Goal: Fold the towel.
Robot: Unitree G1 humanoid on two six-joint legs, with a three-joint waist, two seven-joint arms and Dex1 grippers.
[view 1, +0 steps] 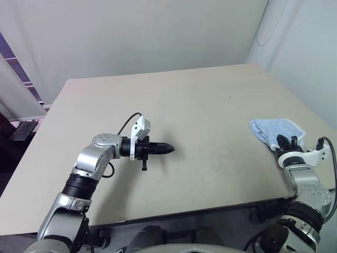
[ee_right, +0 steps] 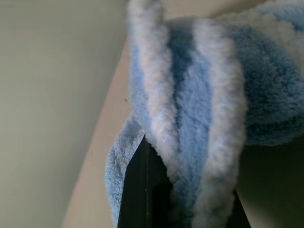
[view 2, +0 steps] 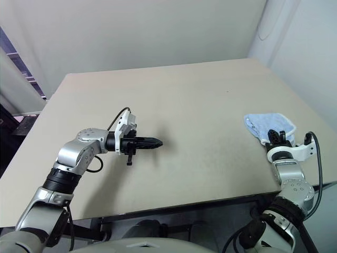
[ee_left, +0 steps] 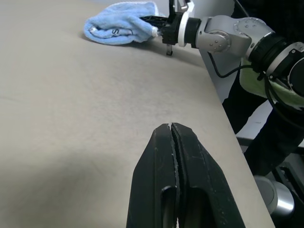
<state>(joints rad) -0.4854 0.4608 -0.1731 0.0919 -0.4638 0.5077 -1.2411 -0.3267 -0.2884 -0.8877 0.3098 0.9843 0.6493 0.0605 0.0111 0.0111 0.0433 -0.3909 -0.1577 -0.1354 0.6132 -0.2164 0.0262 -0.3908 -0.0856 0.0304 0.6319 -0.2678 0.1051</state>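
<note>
The towel (view 1: 276, 128), light blue terry with white edging, lies bunched near the right edge of the table (view 1: 184, 95). My right gripper (view 1: 286, 141) is shut on the towel's near edge. In the right wrist view the cloth (ee_right: 213, 95) hangs in folds over the dark fingers (ee_right: 137, 190). My left gripper (view 1: 169, 149) hovers low over the bare table at centre left, pointing right toward the towel, shut with nothing in it. The left wrist view shows its closed fingertips (ee_left: 171, 130), with the towel (ee_left: 121, 26) and the right gripper (ee_left: 154, 21) far beyond them.
The tan table ends just right of the towel and close in front of both arms. Pale walls stand behind and to the right (view 1: 305, 47). A dark object (view 1: 21, 130) sits off the table's left side.
</note>
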